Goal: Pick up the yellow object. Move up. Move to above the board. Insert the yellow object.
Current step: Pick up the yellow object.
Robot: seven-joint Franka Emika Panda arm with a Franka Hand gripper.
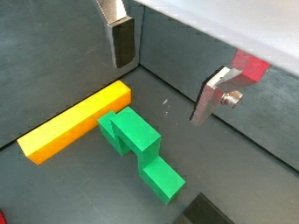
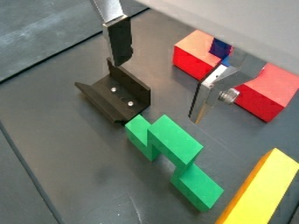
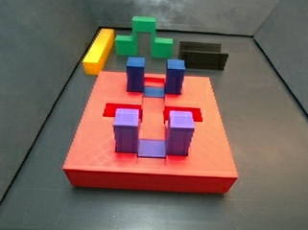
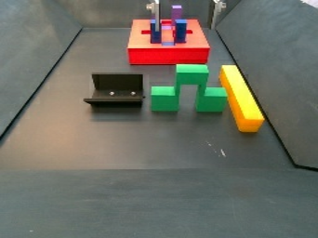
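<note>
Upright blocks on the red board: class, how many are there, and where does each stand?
4. Two blue blocks stand at the end of the board nearer the green block; two purple blocks at the other end. The tool, open, hangs above the fixture.

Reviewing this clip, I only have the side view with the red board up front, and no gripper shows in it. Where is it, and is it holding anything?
Observer: In both wrist views the gripper hangs above the floor near the green stepped block, open, with nothing between its fingers.
Operator: So the yellow object isn't picked up yet?
Observer: No. The yellow object lies flat on the floor, outside the fingers.
Operator: I only see the fixture's dark back. What's on its other side?
Observer: The fixture shows two small screws in its base plate, which points away from the board.
</note>
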